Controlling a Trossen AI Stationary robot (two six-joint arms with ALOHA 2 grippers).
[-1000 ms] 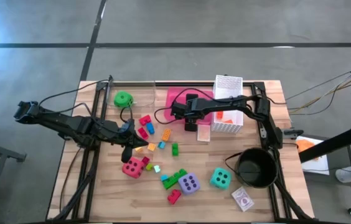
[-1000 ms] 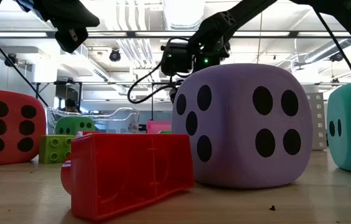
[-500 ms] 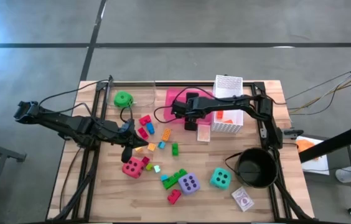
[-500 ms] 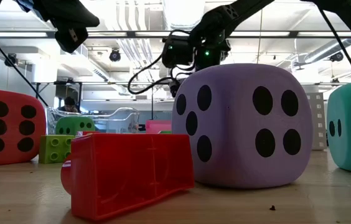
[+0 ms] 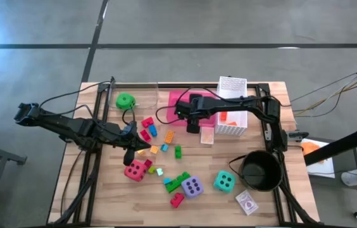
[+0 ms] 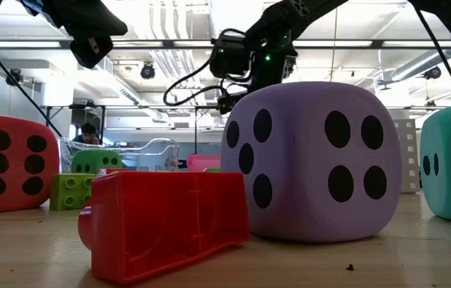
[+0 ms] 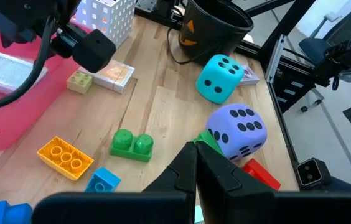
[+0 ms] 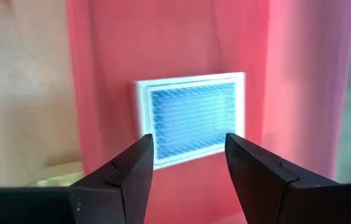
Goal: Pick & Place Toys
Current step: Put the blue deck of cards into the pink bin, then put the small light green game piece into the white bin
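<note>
Over the pink tray [image 8: 182, 50] — right gripper [image 8: 188, 163] open, empty, blue card pack [image 8: 191, 118] inside, left gripper [image 7: 195, 163] shut.

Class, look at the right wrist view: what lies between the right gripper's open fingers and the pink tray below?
Only a blue-faced card pack, lying flat in the pink tray.
</note>
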